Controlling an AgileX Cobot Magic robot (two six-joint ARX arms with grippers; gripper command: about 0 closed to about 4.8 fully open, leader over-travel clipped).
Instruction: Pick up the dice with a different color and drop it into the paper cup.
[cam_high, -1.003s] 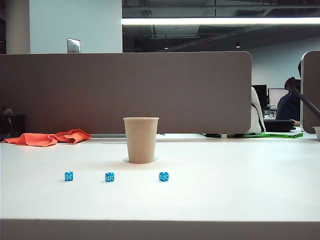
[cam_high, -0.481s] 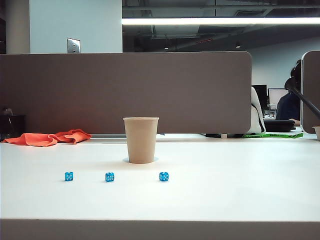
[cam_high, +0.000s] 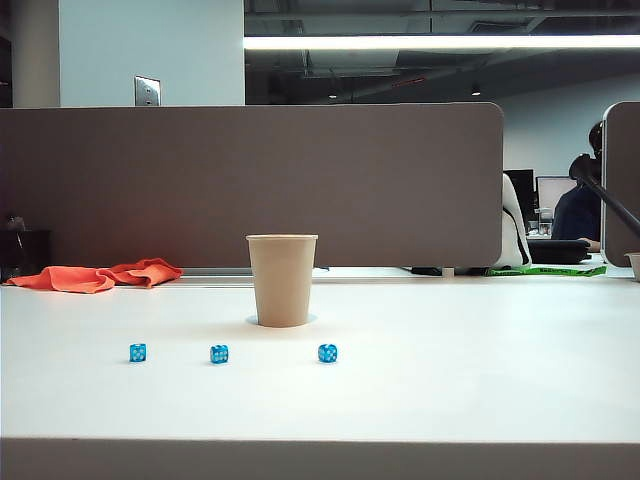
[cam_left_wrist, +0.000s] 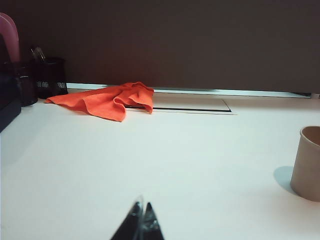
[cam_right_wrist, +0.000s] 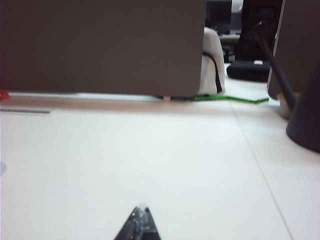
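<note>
The tan paper cup stands upright in the middle of the white table; the left wrist view catches it at the picture's edge. The dice with a different color is out of view in every frame. My left gripper is shut, its dark tips together over bare table and well away from the cup. My right gripper is also shut and empty over bare table. Neither gripper shows in the exterior view.
Three blue dice lie in a row in front of the cup. An orange cloth lies at the back left, by a grey partition. A dark stand rises at the right.
</note>
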